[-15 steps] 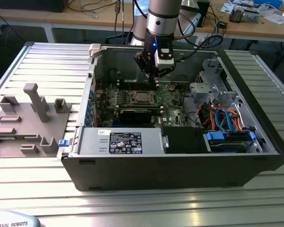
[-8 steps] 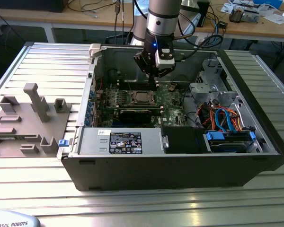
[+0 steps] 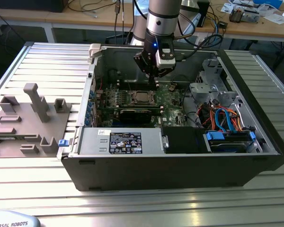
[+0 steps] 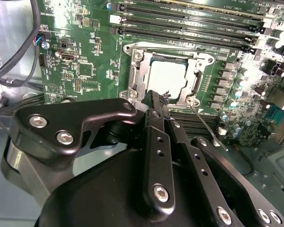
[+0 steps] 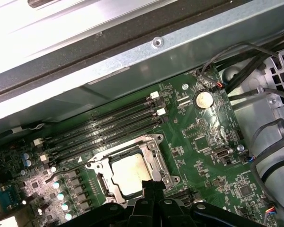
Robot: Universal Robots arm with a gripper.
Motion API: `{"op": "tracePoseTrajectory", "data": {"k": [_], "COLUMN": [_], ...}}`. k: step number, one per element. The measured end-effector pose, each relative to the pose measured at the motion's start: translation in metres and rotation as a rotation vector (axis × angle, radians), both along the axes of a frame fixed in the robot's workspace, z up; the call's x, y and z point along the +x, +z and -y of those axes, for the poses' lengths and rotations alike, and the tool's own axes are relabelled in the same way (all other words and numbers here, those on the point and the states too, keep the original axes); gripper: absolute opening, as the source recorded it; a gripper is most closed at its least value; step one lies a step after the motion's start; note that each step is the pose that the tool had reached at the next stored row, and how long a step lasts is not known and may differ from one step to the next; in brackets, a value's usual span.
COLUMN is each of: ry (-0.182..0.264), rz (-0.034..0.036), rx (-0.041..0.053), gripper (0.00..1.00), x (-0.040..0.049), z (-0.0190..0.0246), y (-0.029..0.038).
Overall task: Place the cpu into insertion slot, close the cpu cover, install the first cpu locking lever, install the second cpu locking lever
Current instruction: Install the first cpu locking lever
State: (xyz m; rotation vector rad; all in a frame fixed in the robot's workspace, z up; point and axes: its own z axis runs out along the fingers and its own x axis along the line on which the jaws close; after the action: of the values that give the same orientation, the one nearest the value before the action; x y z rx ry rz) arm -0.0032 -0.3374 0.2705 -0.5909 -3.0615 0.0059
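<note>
Exterior view: the hand [image 3: 155, 84] hung inside the open case [image 3: 156, 175], low over the socket in the middle of the board [image 3: 175, 106]. The case lay on its side on the slatted bench [image 3: 38, 56].

In the second wrist view the hand's fingers [image 4: 151, 123] were drawn together, and its tip sat at the near edge of the socket. Nothing was pinched there.

The cpu [image 4: 166, 75] lay flat in the socket, its pale top showing through the window of the cover [image 4: 135, 71]. The cover looked folded down around it. A thin lever [image 4: 209, 126] stuck out at a slant from the socket's corner and appeared unlatched.

The cpu was probably light and rigid but fragile underneath, best held by its edges and never pressed off-centre. The cover seemed thin, stiff sheet metal on a hinge, so it should swing rather than bend. The lever looked like springy wire, best taken near its free end, and it could slip from smooth fingers.

Besides the board, the case held a grey supply box [image 3: 123, 142] along its near wall and a drive bay [image 3: 227, 142] with blue and orange cables on the exterior view's right. A grey tray [image 3: 61, 125] with upright fixtures lay on the bench outside the case.
</note>
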Motion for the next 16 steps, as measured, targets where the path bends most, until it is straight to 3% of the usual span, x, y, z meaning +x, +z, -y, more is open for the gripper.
{"op": "tracePoseTrajectory", "data": {"k": [16], "ry": [0.046], "rz": [0.0], "rx": [0.0], "gripper": [0.11], "x": [0.0], "z": [0.0], "y": [0.0]}}
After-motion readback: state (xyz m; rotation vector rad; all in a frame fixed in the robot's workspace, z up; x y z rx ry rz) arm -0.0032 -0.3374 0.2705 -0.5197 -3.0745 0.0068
